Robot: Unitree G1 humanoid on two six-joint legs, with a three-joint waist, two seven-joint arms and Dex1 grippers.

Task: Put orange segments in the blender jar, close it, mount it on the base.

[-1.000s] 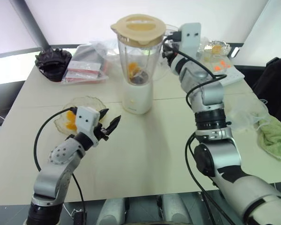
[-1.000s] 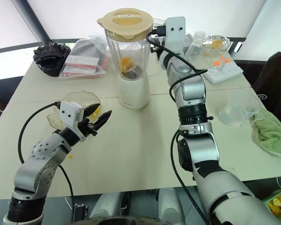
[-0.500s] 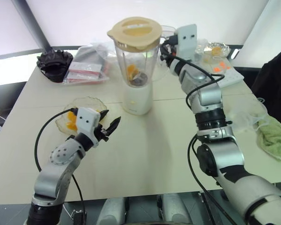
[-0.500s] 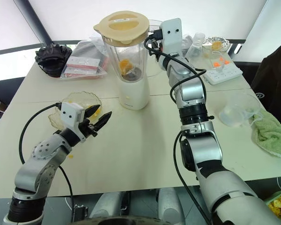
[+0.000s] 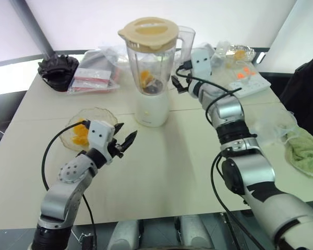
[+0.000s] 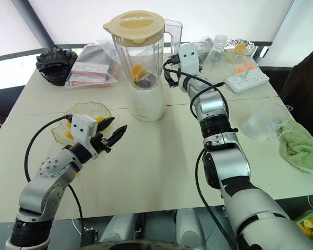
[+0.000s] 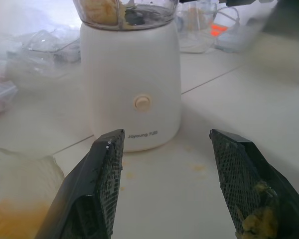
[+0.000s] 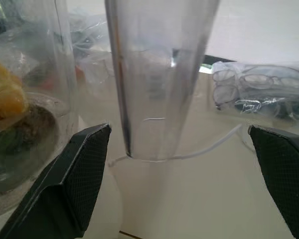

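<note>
The blender jar (image 5: pixel 148 65) stands on the white base (image 5: pixel 152 110) at mid-table, with a cream lid (image 5: pixel 148 32) on its rim. Orange segments (image 5: pixel 146 78) lie inside it near the blade hub. More orange segments (image 5: pixel 79 133) rest in a shallow glass bowl (image 5: pixel 96 115) at the left. My right gripper (image 8: pixel 179 149) is open, its fingers (image 8: pixel 74 184) spread on either side of the jar's handle (image 8: pixel 159 89) without touching it. My left gripper (image 7: pixel 167 144) hovers open and empty beside the bowl, pointing at the base (image 7: pixel 134 94); pulp sticks to one finger (image 7: pixel 251 219).
A white power strip (image 5: pixel 246 79) and a small bowl (image 5: pixel 241 52) sit at the back right. A clear cup (image 5: pixel 274 125) and a green towel (image 5: pixel 308 151) lie at the right edge. Plastic bags (image 5: pixel 96 75) and a black object (image 5: pixel 60 67) are at the back left.
My right gripper has sunk from lid height to the lower part of the jar's handle and spread its fingers wide. The left arm has kept still.
</note>
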